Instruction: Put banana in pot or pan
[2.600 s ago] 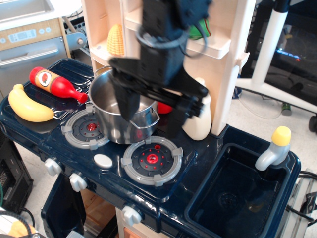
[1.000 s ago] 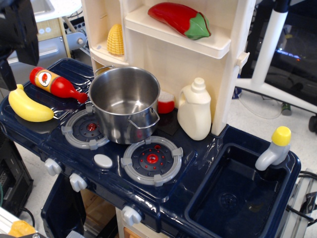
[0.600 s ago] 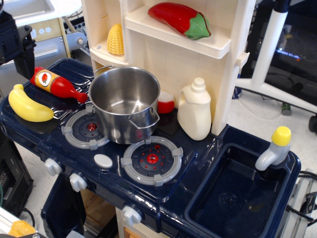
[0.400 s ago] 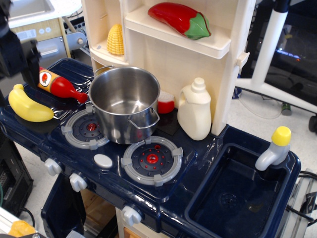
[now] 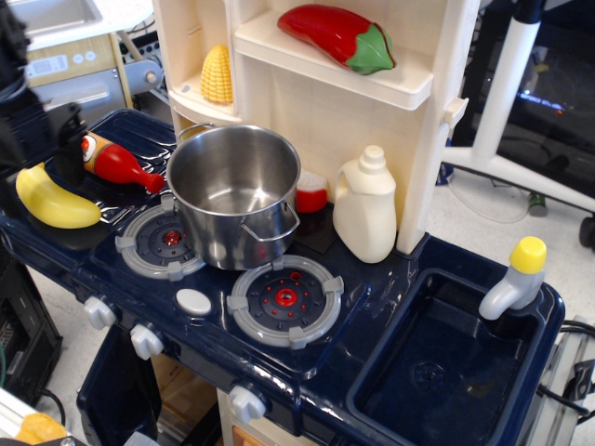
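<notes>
- The yellow banana [image 5: 54, 202] lies on the stove top, far left.
- The dark gripper [image 5: 42, 149] is right above it; I cannot tell if it is open.
- The shiny pot [image 5: 234, 195] sits well apart.

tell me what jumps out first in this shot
The shiny steel pot stands in the middle of the toy stove, empty, beside the burner rings. A big red pepper lies on the top shelf above it. At far left the yellow banana lies on the stovetop, with the dark gripper blurred just above it.
</notes>
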Robot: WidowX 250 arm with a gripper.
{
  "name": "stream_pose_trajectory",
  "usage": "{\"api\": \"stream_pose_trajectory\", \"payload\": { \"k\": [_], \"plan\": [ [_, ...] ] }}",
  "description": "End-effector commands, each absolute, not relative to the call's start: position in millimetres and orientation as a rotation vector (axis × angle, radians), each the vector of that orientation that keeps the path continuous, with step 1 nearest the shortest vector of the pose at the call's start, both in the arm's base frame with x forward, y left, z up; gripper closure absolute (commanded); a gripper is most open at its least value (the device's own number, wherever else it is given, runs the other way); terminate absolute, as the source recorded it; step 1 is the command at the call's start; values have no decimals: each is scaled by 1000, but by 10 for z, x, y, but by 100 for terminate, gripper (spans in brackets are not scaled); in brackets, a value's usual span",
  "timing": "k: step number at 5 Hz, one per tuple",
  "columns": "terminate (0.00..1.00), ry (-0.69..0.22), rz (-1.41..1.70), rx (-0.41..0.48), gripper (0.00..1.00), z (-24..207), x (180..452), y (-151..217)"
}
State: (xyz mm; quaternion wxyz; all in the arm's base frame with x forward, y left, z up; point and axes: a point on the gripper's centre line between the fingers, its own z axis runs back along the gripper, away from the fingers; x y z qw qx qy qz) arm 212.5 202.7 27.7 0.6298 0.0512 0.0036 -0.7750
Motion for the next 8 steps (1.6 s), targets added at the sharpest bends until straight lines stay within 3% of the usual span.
{"api": "stream_pose_trajectory", "payload": {
  "k": [1,2,4,5,7,8],
  "plan": [
    [0,8,-1713,128,100,481,2201,1886],
    [0,46,-1611,77,100,720,2176,1794],
    [0,185,-1344,179,100,1523,2198,1229],
    [0,174,-1236,178,100,1656,2322,813],
    [0,270,-1260,304,100,1349,2536,432],
    [100,214,-1287,423,0,1208,2577,424]
  ]
}}
